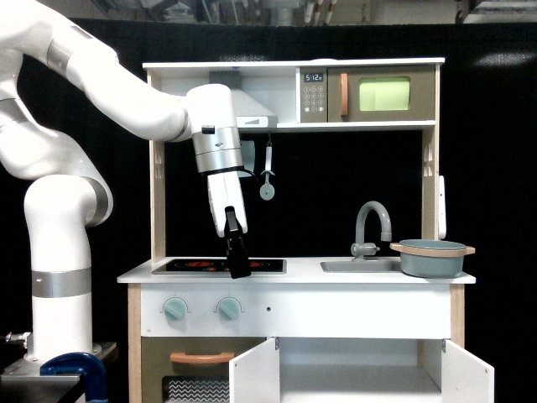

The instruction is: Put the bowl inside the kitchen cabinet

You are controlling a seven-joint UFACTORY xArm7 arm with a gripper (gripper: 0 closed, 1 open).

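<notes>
- Bowl: sits on the counter at the exterior view's right end, just right of the sink and tap, upright, nothing touching it.
- Looks rigid: grey-blue body, tan rim, two small tan handles poking out left and right. Probably toy-light, wood or painted metal; likely to slide on the smooth white counter if nudged from the side.
- Smooth round wall offers poor purchase and looks too wide to span. Better bets: pinch the rim with one finger inside and one outside, or take a side handle. A rim pinch would hang it off-centre, so expect some tilt on lifting.
- Near handle, the one toward the sink, looks the easier to reach from the arm's side; tap stands close by and could get in the way.
- Gripper: hangs low over the hob, tilted, well apart from the bowl. Dark fingers seen edge-on; cannot tell whether spread or closed. Nothing seen in them.
- Cabinet: below the counter, both white doors swung outward, interior apparently free. Sits directly under the sink and bowl, so a lift, pull-out and drop down looks needed, minding the counter edge and the door leaves.
</notes>
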